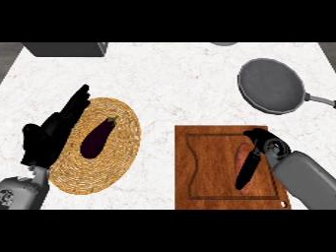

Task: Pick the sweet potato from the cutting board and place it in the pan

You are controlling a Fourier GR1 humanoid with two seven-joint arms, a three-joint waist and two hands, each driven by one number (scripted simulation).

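Observation:
A reddish sweet potato (242, 155) lies on the wooden cutting board (207, 167) at the lower right, mostly hidden under my right hand (252, 157). That hand reaches down over it with straight fingers pointing toward the board's near edge; I cannot see whether the fingers touch the potato. The grey pan (271, 85) sits at the upper right of the counter, its handle (332, 103) pointing right, with nothing inside. My left hand (54, 132) rests open at the left, fingers up.
A round woven mat (119, 147) at the left carries a dark purple eggplant (97, 138), right beside my left hand. A grey box (65, 48) stands at the counter's far left edge. A grey object (224, 44) peeks in at the top.

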